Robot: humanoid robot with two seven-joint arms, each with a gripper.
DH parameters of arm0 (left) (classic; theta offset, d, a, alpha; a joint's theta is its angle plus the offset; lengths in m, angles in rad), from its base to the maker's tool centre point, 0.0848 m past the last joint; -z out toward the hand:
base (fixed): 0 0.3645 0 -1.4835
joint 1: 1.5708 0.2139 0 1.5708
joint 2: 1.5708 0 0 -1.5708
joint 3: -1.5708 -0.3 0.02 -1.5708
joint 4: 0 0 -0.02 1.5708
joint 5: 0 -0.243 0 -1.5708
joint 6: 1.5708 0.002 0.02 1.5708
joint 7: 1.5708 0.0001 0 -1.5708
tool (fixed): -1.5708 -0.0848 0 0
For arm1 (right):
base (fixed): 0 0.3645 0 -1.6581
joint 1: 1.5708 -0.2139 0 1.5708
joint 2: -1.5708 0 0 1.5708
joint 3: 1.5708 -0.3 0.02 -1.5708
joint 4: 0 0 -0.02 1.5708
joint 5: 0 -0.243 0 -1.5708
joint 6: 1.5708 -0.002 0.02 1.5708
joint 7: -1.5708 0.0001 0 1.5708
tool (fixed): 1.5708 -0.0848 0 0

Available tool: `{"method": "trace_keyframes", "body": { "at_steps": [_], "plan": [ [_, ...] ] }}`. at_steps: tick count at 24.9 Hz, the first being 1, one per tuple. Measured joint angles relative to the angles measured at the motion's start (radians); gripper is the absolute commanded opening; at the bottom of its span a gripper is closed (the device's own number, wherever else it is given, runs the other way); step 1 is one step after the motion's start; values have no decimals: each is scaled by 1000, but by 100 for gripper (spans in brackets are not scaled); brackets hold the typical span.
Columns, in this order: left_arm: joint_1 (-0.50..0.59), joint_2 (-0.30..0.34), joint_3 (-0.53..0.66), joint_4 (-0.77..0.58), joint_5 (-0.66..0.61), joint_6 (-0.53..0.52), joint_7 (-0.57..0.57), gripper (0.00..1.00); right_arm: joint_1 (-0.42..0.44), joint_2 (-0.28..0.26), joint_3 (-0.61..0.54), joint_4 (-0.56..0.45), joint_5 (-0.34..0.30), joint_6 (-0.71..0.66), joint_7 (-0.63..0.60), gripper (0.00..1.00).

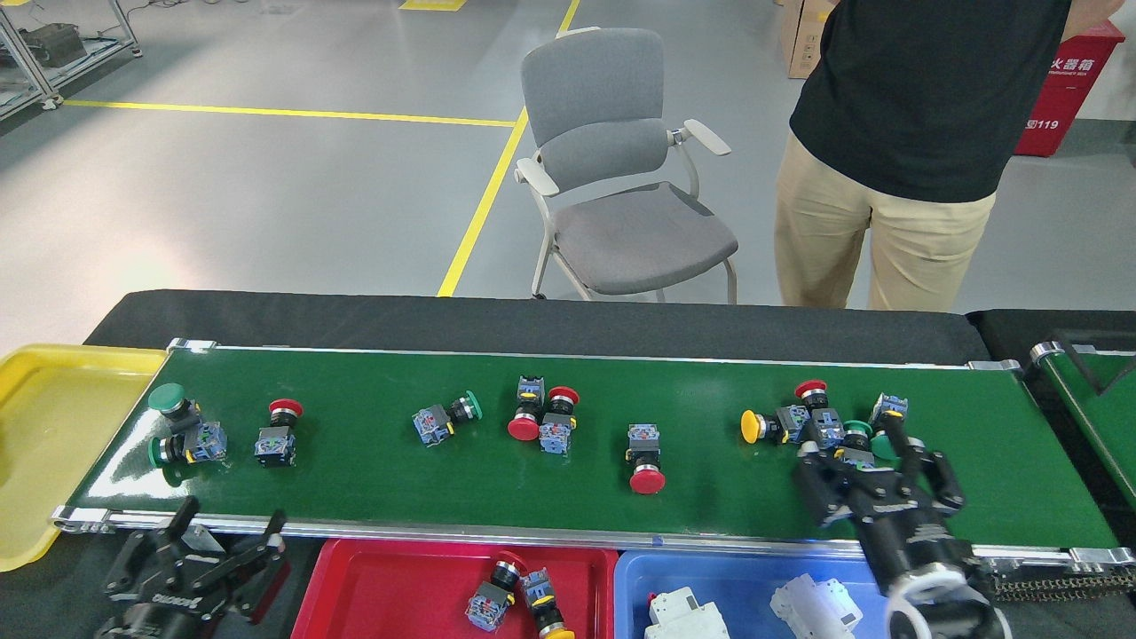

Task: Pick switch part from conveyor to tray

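Reaching over the belt for a switch part

Starting at the far left, a yellow tray (53,444) lies at the left end of the conveyor (568,479). The left gripper (226,532) is low at the near left edge, just in front of the conveyor's near rail; its two dark fingers are spread apart and hold nothing.

On the green belt, the switch parts lie in small groups. Near the left end two green buttons (173,422) lie touching each other, and just beside them, to the right, is a red button (277,430). Further right a single green button (444,415) lies on its side, then a pair of red buttons (540,415) touching, then one red button (645,457) with its cap toward the near side.

Near the right end there is a cluster (821,422) with a yellow cap, a red cap and green caps close together. The right gripper (861,453) is over the near side of this cluster. Its fingers stand apart on both sides of a green switch part (859,433); I cannot tell if they touch it.

In front of the conveyor, a red tray (399,595) holds two buttons, and a blue tray (737,577) to its right holds two white parts (812,608).

Behind the table stand a grey chair (621,177) and a person (914,151) in a black shirt.
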Motion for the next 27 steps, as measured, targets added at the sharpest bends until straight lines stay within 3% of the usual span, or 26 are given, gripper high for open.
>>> {"method": "trace_keyframes", "body": {
  "at_steps": [6,10,15,18,21,23,27],
  "plan": [
    [-162,51,-5,159,3,-8,-1,100,-115,47,255,195,8,161,3,98],
    [-300,93,-6,336,3,-57,-45,100,-171,97,303,324,9,213,4,98],
    [-387,95,-20,432,3,-91,-95,100,-219,147,352,417,8,226,1,91],
    [-428,95,-66,483,3,-96,-102,100,-241,148,400,462,-3,229,-1,75],
    [-490,95,-78,562,3,-56,-104,100,-253,148,408,478,-19,220,-3,31],
    [-542,96,-91,632,3,-12,-107,100,-267,146,410,486,-22,195,-3,21],
    [-626,121,-164,756,3,150,-94,97,-282,146,411,486,-25,140,-3,14]
  ]
}}
